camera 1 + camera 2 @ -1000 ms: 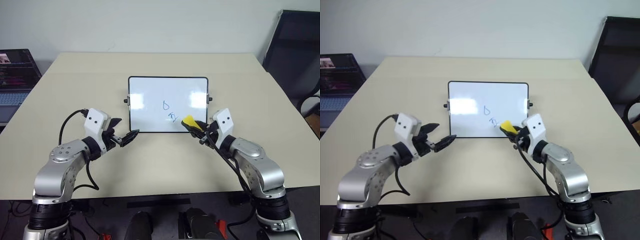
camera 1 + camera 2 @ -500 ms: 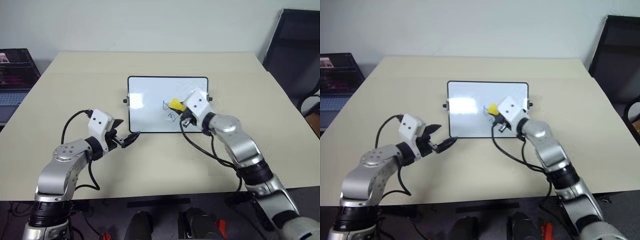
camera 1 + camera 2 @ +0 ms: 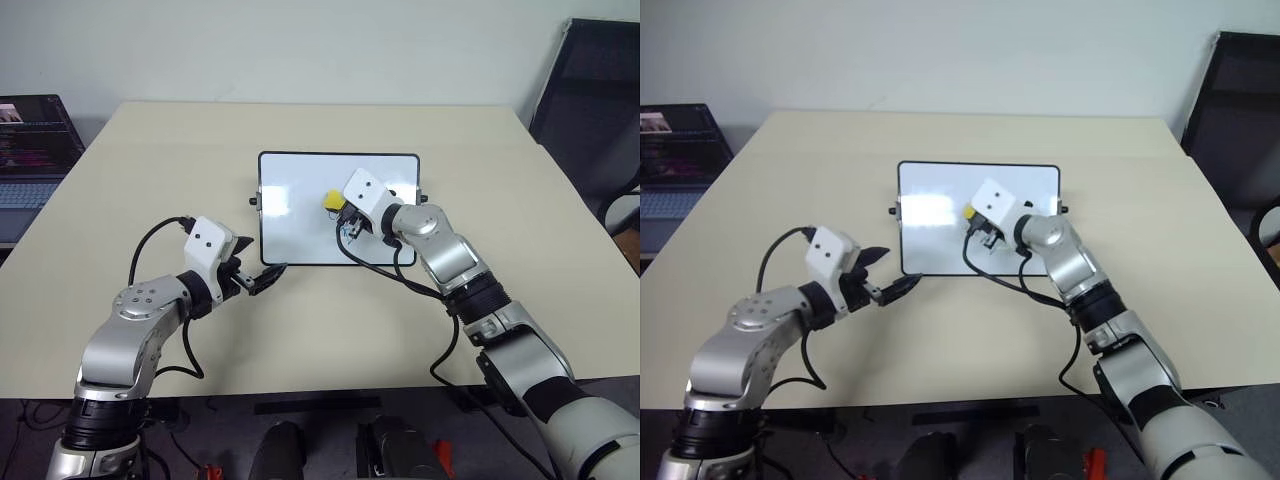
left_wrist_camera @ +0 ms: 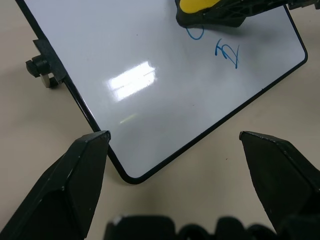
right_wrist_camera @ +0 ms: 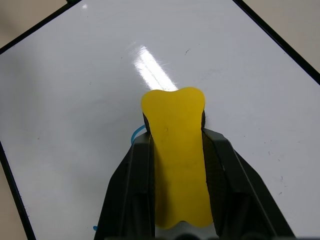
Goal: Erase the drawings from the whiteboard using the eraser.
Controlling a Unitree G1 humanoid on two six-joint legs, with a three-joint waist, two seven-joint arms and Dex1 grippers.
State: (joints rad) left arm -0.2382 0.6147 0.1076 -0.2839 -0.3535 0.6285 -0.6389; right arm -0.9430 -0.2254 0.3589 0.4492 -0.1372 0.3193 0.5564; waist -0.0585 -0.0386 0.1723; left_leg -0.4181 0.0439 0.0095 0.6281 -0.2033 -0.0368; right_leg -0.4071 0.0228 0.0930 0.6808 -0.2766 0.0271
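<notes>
On the whiteboard (image 3: 300,215), right end effector (image 5: 175,165) clamps the eraser (image 5: 176,165) over the drawings (image 4: 227,52); left end effector (image 4: 175,145) hangs open, so hard scrubbing could slide the unheld board.

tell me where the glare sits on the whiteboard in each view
Left wrist view: a bright patch on the whiteboard, clear of the drawings. Right wrist view: a streak just beyond the eraser. Left eye view: soft glare on the board's left side.
</notes>
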